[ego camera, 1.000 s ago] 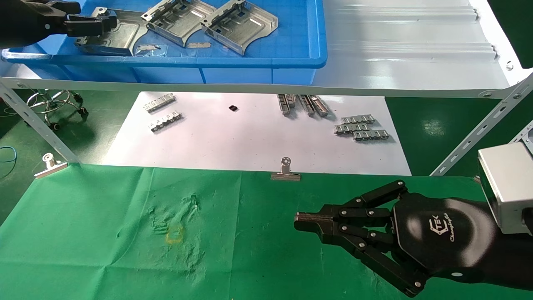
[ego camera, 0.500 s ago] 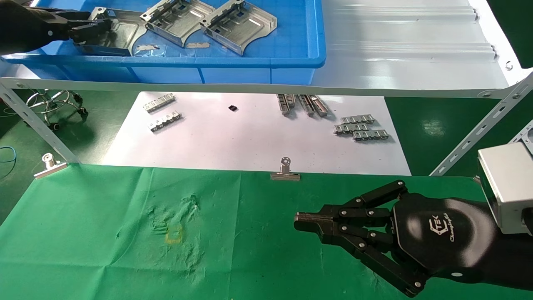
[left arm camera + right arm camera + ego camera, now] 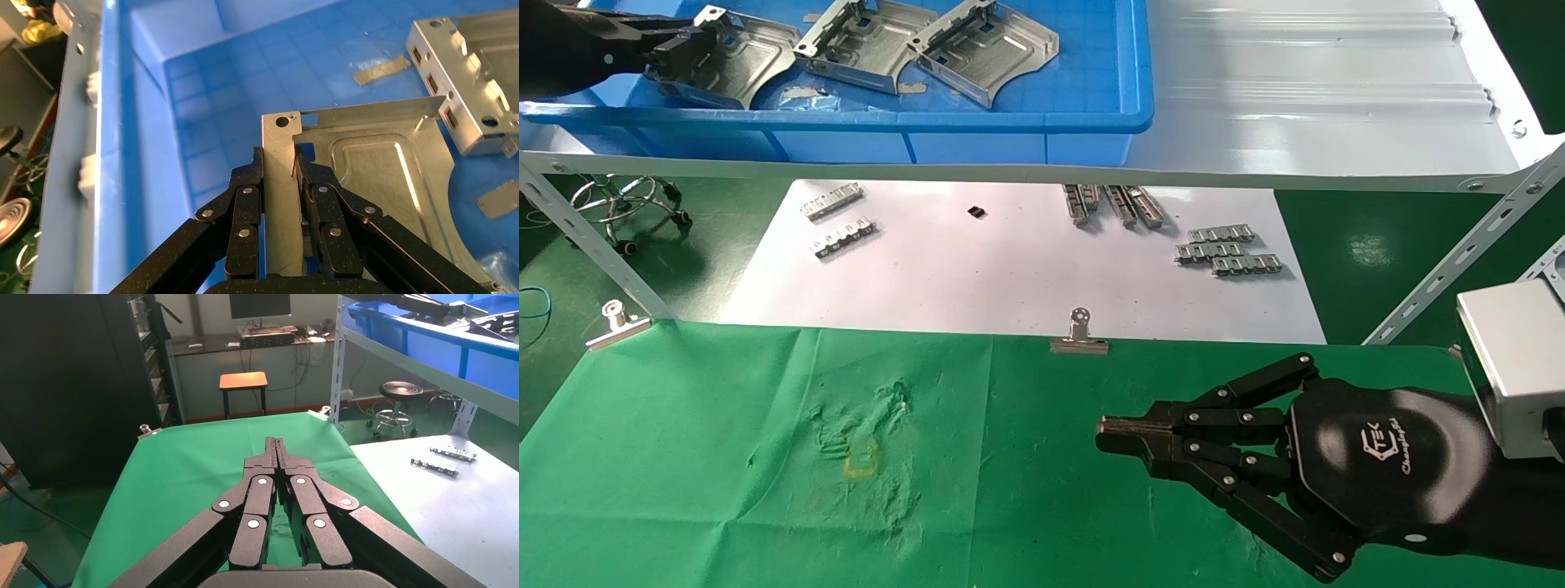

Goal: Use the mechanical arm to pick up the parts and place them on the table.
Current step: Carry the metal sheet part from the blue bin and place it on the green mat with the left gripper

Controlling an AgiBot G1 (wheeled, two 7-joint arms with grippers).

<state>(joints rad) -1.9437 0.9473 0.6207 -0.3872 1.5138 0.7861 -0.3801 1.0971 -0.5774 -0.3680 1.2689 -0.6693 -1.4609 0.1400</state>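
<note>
Left black jointed robot hand (image 3: 287, 184) inside the blue plastic crate (image 3: 1091, 82) on the pale grey metal shelf (image 3: 1320, 106), beyond the far left corner of the table (image 3: 723, 490) with its wrinkled bright green cloth. Jaws just closing on the thin upturned edge of one shiny silver stamped sheet-metal bracket (image 3: 379, 177); in the left wrist view only a narrow strip of that flange between the fingertips (image 3: 254, 168), with the rest of the plate hanging out to one side. Bracket tilted up at the gripped side in the head view (image 3: 735, 57), close to the near wall of the crate.

Main risk, by judgement: a grip far from the middle of the plate, on smooth metal, so possible rotation or slipping during the lift. Also possible: catching of the low corner on the crate wall on the way out, or dragging against the second bracket (image 3: 858, 41) just beside it. A third bracket (image 3: 981, 49) farther toward the right of the crate, apart from the gripped one.

Further risk on the way down: a long path over the shelf edge to the table, so any sudden swing likely to loosen the part, with a fall onto the white sheet (image 3: 1009, 269) instead of the green cloth.

Right black robot hand (image 3: 1115, 434) parked high over the table near its near right corner, jaws shut together and holding nothing.
</note>
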